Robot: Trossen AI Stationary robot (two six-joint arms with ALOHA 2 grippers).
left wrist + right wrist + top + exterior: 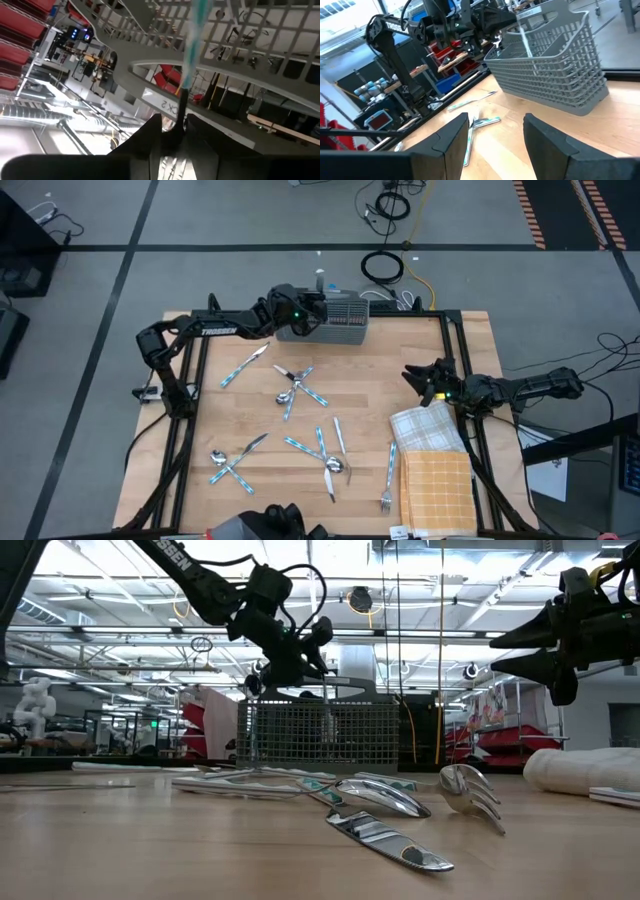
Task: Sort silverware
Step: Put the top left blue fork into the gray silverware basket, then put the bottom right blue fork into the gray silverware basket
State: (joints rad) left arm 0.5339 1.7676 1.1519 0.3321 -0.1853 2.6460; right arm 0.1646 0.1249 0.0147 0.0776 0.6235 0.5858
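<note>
On the table [420, 350], about ten silverware pieces [300, 385], one caddy [335, 320].

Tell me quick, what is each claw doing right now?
Left gripper: over the grey caddy, with a blue-handled utensil at its fingertips; cannot tell whether it still grips.
Right gripper: open, empty, above the table's right side.

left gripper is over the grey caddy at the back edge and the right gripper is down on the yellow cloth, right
Not quite. The left gripper is over the grey caddy, but the right gripper hangs open above bare table, beside the cloth, as the high view shows.
</note>
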